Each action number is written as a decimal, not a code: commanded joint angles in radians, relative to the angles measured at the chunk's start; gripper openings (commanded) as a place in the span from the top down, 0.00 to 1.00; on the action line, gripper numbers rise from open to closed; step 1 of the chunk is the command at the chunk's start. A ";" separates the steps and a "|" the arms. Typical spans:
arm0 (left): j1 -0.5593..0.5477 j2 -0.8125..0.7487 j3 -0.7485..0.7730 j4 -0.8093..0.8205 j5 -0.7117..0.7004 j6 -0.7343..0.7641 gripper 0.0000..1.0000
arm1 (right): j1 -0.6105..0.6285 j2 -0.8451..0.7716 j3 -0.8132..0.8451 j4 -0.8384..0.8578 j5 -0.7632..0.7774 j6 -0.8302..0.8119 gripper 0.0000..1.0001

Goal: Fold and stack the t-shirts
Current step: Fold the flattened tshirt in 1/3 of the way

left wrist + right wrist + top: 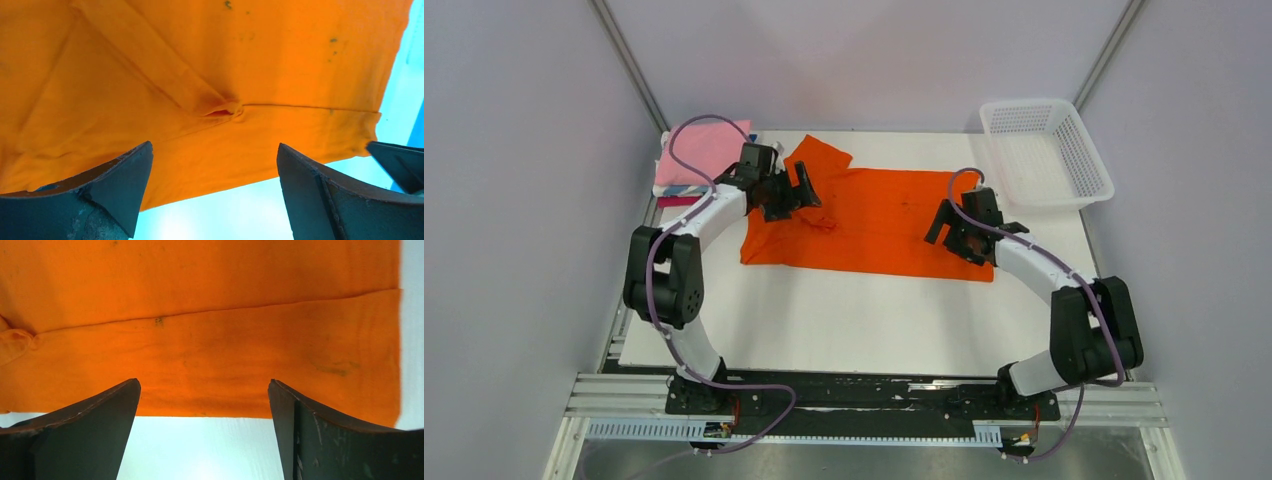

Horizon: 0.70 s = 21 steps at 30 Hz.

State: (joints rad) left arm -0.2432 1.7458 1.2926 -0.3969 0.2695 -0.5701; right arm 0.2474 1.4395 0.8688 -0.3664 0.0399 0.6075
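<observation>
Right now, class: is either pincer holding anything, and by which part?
Nothing is held: the left pincer and right pincer both gape open over the orange t-shirt.

The white table (pixel 844 320) carries an orange t-shirt (pixel 884 225) spread flat across its far half. A pink-topped stack of folded shirts (pixel 702 152) sits at the far left corner, a white mesh basket (pixel 1096 172) at the far right corner.

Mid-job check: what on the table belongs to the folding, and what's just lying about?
Job:
orange t-shirt, laid out under both arms
folded stack, pink on top, far-left corner
left gripper and right gripper, both open above it

Lying about:
white mesh basket, far-right corner, nothing visible in it
</observation>
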 commanded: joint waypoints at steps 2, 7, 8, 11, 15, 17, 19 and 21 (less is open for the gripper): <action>-0.034 0.113 0.042 0.126 0.098 -0.085 0.00 | 0.013 0.090 0.028 0.117 -0.087 -0.042 0.00; -0.044 0.216 0.109 0.109 0.105 -0.094 0.00 | 0.011 0.127 0.021 0.118 -0.060 -0.052 0.00; -0.045 0.223 0.120 0.105 0.098 -0.094 0.00 | 0.011 0.133 0.016 0.117 -0.051 -0.053 0.00; -0.048 0.252 0.140 0.096 0.091 -0.096 0.00 | 0.010 0.144 0.008 0.115 -0.045 -0.059 0.00; -0.048 0.282 0.166 0.095 0.068 -0.102 0.00 | 0.009 0.151 -0.003 0.113 -0.040 -0.064 0.00; -0.048 0.304 0.196 0.099 0.070 -0.107 0.00 | 0.009 0.150 -0.007 0.113 -0.041 -0.069 0.00; -0.048 0.327 0.229 0.106 0.075 -0.114 0.00 | 0.009 0.149 -0.008 0.112 -0.016 -0.074 0.00; -0.048 0.349 0.262 0.126 0.080 -0.124 0.00 | 0.009 0.148 -0.008 0.111 -0.006 -0.076 0.00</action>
State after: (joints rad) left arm -0.2874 2.0567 1.4719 -0.3149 0.3458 -0.6689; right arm 0.2584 1.5867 0.8646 -0.2871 -0.0048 0.5583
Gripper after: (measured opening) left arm 0.997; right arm 0.998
